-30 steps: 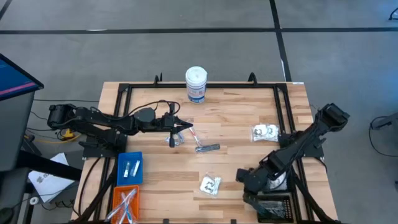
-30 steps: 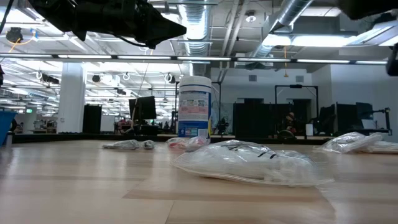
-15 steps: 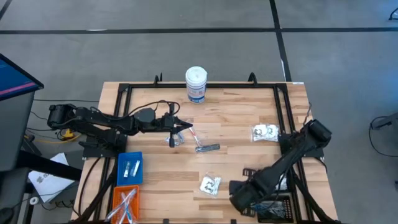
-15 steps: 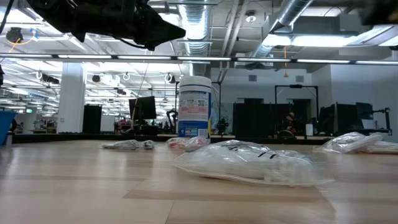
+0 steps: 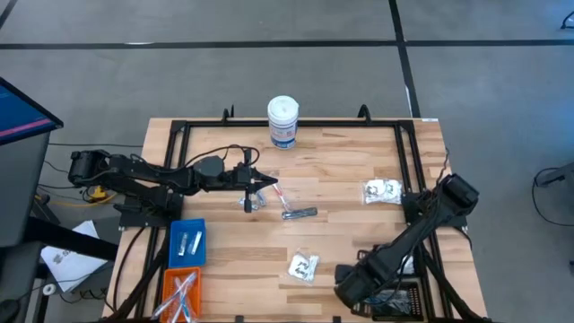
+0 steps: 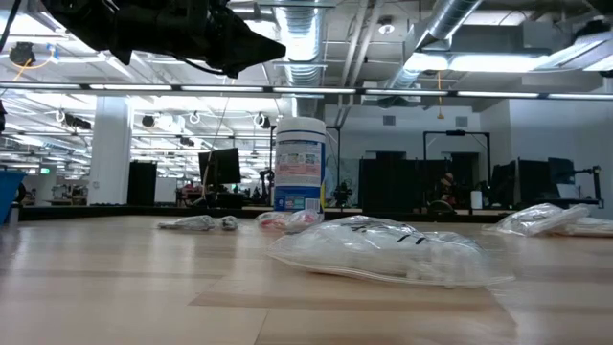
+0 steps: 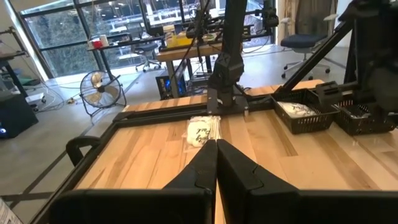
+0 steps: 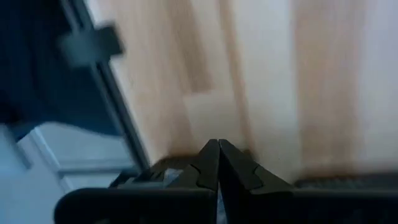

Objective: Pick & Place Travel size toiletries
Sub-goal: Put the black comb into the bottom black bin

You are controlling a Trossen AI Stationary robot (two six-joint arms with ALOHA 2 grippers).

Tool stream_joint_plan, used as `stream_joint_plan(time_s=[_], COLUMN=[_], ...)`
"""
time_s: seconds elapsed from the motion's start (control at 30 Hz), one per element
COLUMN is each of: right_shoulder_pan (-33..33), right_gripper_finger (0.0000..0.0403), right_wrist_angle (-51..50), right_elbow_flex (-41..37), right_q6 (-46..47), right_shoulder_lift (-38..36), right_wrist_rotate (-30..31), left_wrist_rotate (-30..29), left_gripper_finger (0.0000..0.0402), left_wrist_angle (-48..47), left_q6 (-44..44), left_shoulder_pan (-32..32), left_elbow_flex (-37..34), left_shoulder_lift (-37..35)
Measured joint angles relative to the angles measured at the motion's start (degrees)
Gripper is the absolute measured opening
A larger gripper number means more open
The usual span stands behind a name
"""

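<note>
Travel toiletries lie loose on the wooden table: a clear packet (image 5: 303, 266) (image 6: 383, 251) near the near edge, a second packet (image 5: 383, 190) (image 7: 204, 130) at the right, a silver tube (image 5: 300, 213), and small pieces (image 5: 249, 204) beside a thin white-and-red stick (image 5: 282, 196). My left gripper (image 5: 272, 184) (image 7: 216, 148) is shut and empty, held in the air over the stick; the low view shows it high up (image 6: 263, 43). My right gripper (image 5: 345, 285) (image 8: 216, 149) is shut and empty, low at the near edge beside the black bin (image 5: 395, 301).
A tall white canister (image 5: 282, 121) (image 6: 300, 163) stands at the far edge. A blue bin (image 5: 186, 242) and an orange bin (image 5: 179, 292) holding items sit at the near left. Two black bins (image 7: 305, 115) sit near right. A black frame (image 5: 408, 157) runs round the table.
My right gripper has swung toward the table's near edge and slightly left, dropping in beside the black bin, and is still moving. The left arm and the toiletries have stayed where they were.
</note>
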Motion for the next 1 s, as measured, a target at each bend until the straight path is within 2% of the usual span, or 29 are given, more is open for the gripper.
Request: stream_joint_plan(time_s=[0.37,1.0], right_shoulder_pan=[2.29,3.53], right_gripper_finger=[0.0000,0.0000], right_wrist_angle=[3.28,2.08], right_elbow_flex=[-0.84,-0.84], right_q6=[-0.85,-3.46], right_shoulder_lift=[-0.87,-0.90], right_wrist_rotate=[-7.88,-9.90], left_wrist_rotate=[0.02,0.04], left_gripper_finger=[0.0001,0.0001], left_wrist_angle=[-0.06,-0.06], left_q6=[0.04,0.07], left_shoulder_pan=[0.00,0.00], left_elbow_flex=[0.00,0.00], left_shoulder_lift=[-0.01,0.00])
